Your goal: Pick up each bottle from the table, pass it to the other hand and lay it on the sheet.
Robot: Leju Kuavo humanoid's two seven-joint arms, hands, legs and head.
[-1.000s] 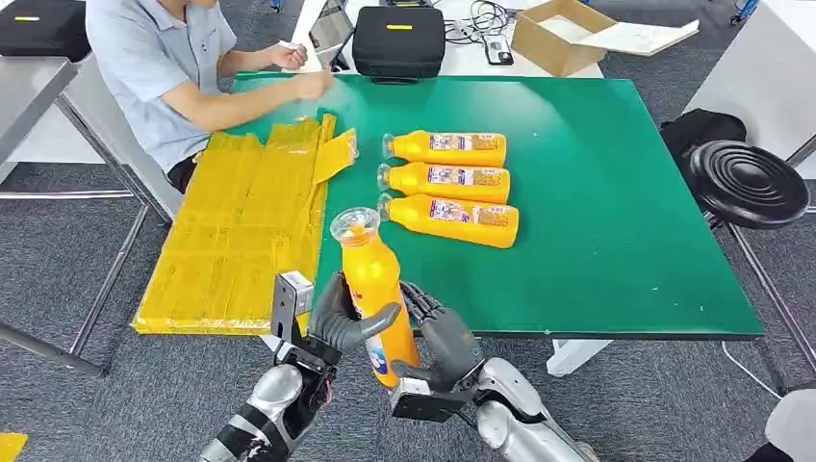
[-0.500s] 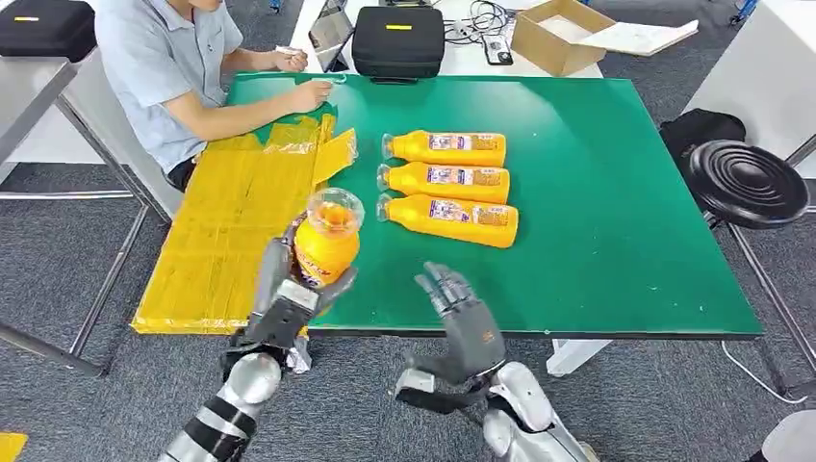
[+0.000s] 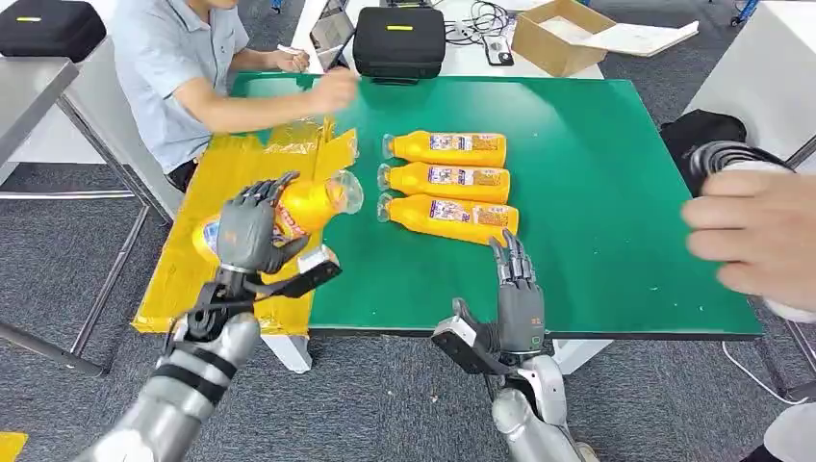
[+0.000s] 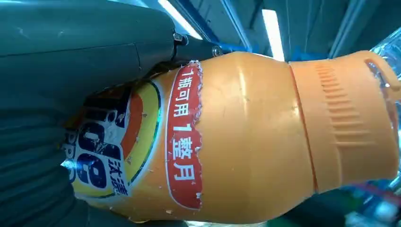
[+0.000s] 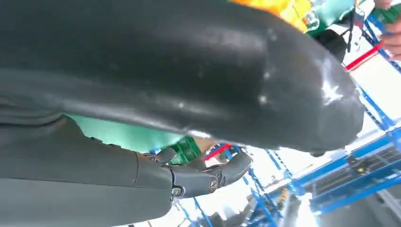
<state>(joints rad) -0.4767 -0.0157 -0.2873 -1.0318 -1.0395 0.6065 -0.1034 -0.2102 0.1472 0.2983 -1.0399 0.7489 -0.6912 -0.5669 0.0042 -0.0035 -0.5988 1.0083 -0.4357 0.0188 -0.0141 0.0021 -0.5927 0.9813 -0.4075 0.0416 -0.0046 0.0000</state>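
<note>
"1瓶可用1整月" on bottle (image 4: 246, 137) label

Orange bottle (image 3: 298, 207), yellow sheet (image 3: 226, 207), green table (image 3: 597, 192)

A green worktop (image 3: 616, 192) fills the middle of the frame, standing on grey carpet (image 3: 58, 260). At the top sit a black case (image 3: 398, 40) and an open cardboard box (image 3: 558, 34) on a white surface. A round black stool (image 3: 736, 164) stands at the right edge. A person in a light blue shirt (image 3: 178, 72) sits at the upper left beside a grey table (image 3: 29, 91).
</note>
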